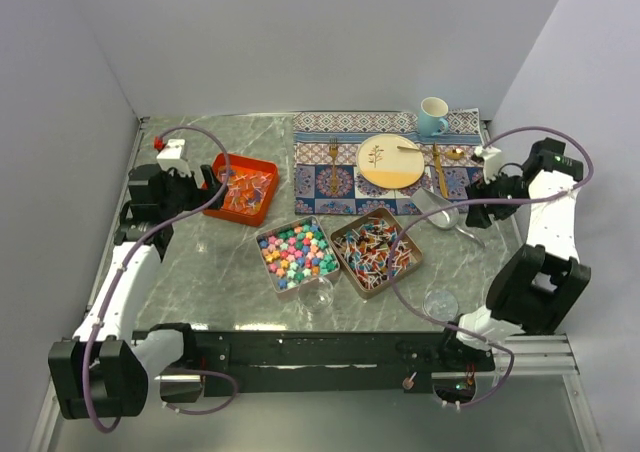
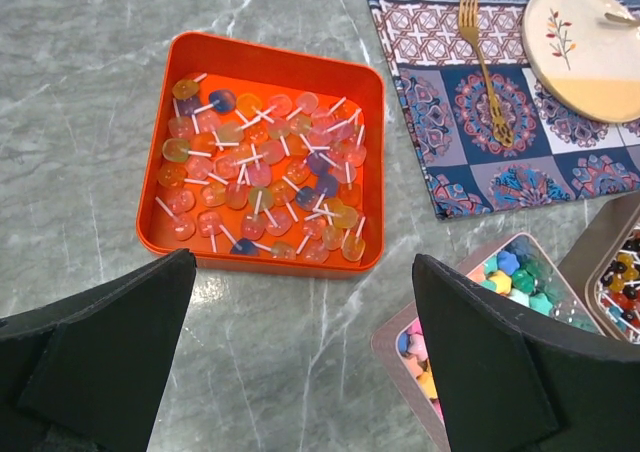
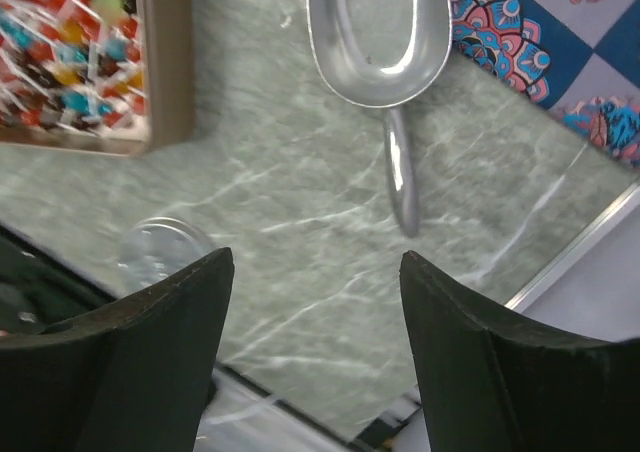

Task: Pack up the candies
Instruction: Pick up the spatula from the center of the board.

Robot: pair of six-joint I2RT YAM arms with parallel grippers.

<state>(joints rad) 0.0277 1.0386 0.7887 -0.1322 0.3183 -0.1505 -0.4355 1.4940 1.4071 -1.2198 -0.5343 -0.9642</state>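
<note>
The candies lie in two square trays mid-table: chunky pink, green, yellow and blue lumps point(image 1: 295, 253) in the left one, small red, blue and dark lollipops with white sticks in the right one. The left wrist view catches the chunky lumps point(image 2: 520, 272) at its lower right. My left gripper point(image 2: 305, 272) hangs open above the left edge of the orange tray, holding nothing. My right gripper point(image 3: 318, 262) is open too and empty, above the table just short of the handle end of a metal scoop point(image 3: 378, 42). The small lollipops point(image 3: 70, 52) show at upper left there.
An orange tray point(image 1: 228, 162) of lollipops point(image 2: 262, 177) sits at the left. A patterned placemat point(image 1: 330, 187) at the back carries a plate point(image 1: 390, 160), cutlery and a mug point(image 1: 432, 117). A clear glass point(image 1: 318, 290) and a clear round cup point(image 1: 440, 304) stand near the front edge.
</note>
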